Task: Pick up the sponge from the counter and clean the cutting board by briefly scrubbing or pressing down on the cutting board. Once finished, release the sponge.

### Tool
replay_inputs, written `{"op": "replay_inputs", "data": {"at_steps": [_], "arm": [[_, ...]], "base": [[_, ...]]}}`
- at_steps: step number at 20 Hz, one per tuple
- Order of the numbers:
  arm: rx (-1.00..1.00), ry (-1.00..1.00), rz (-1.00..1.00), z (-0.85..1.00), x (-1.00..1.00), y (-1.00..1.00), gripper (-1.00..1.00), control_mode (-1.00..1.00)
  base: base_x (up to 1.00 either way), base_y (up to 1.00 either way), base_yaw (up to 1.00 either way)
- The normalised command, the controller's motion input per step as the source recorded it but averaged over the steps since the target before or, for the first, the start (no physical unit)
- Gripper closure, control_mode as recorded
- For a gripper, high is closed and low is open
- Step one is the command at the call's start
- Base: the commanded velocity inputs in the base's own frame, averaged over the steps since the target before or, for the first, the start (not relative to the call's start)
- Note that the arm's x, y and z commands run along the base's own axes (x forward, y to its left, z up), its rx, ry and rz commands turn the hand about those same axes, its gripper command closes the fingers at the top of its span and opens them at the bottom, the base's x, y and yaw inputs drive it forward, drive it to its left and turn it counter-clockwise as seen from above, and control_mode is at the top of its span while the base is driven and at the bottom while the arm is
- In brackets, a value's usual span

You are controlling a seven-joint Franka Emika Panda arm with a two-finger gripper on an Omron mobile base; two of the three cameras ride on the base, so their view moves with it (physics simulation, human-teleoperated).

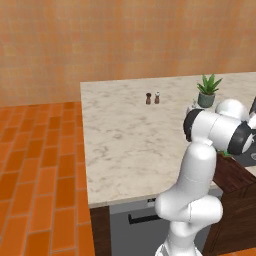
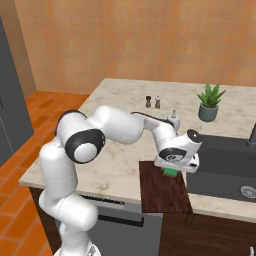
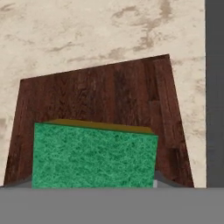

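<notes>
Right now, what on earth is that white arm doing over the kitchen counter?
It is cleaning. The arm's tool grips a green sponge and holds it over a dark wooden cutting board lying on the marbled counter beside the sink. From the hand view the sponge sits low over the board; whether it presses down on the wood, I cannot tell. A plant and two shakers stand farther back.

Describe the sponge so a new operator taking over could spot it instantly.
Start at the marbled counter and find the dark sink on its right side; just left of it lies the reddish-brown cutting board. Over the board's far end, under the tool, sits the sponge. It is the lone small block, green-faced with a yellow layer.
</notes>
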Motion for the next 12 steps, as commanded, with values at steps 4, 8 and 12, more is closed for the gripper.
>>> {"op": "replay_inputs", "data": {"at_steps": [4, 8, 12], "arm": [[-0.05, 0.16, -0.01, -0.05, -0.75, -0.2, 1.0, -1.0], [-0.09, 0.17, 0.0, -0.22, -0.6, -0.1, 1.0, -1.0], [-0.04, 0.14, 0.0, -0.28, -0.58, -0.21, 1.0, -1.0]], "base": [[0.0, 0.0, 0.0], [0.0, 0.0, 0.0], [0.0, 0.0, 0.0]]}}
